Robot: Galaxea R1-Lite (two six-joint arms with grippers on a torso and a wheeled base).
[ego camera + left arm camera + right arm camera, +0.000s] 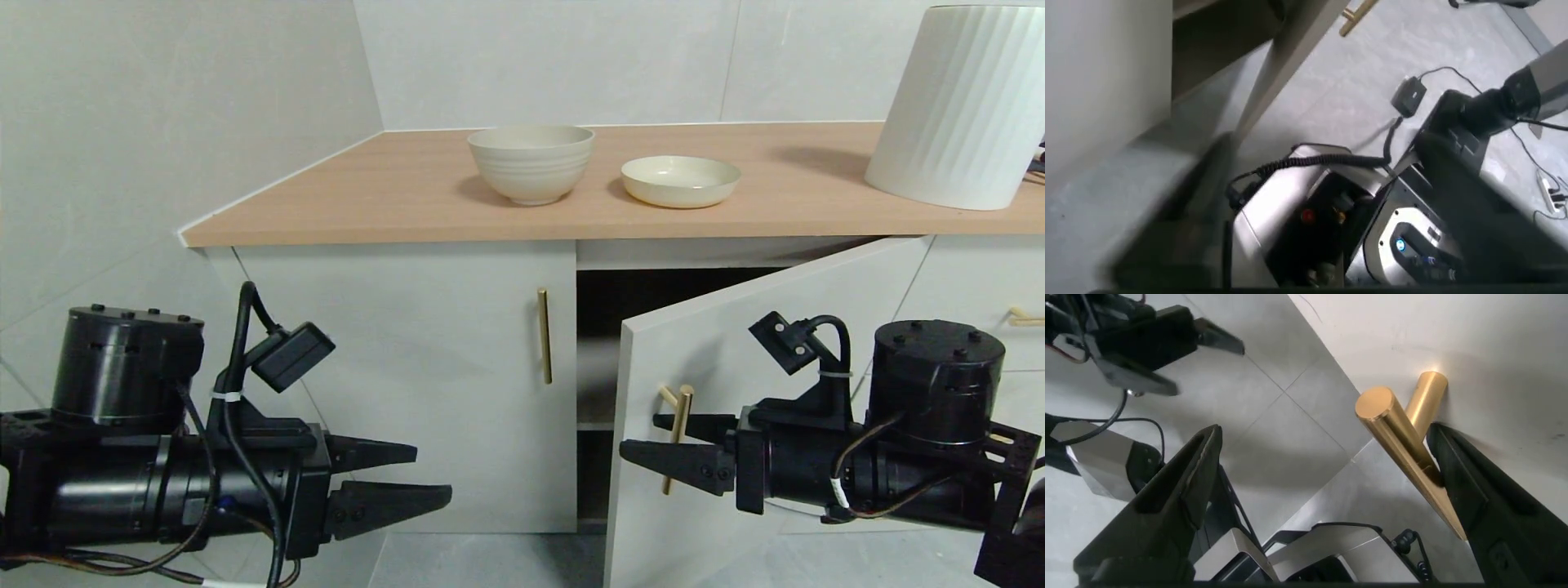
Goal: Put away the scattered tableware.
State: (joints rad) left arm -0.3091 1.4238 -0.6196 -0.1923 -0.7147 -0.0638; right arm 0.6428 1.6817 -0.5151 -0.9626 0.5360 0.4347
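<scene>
Had right gripper (645,437) spread around the upright handle (682,412), left gripper (429,471) spread too. Saw bowl (531,163) and dish (680,180) higher, farther, dish nearer right.

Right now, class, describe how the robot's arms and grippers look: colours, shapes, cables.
Left arm and right arm are matte black. The left gripper and right gripper each have two tapering fingers. Each wrist carries a drum-shaped housing with screws on top and a small camera box, its black cable bound by a white tie.

Matt bowl (531,163) and dish (680,180), wood-grain countertop (392,196), brassy metal door handle (1404,449).
</scene>
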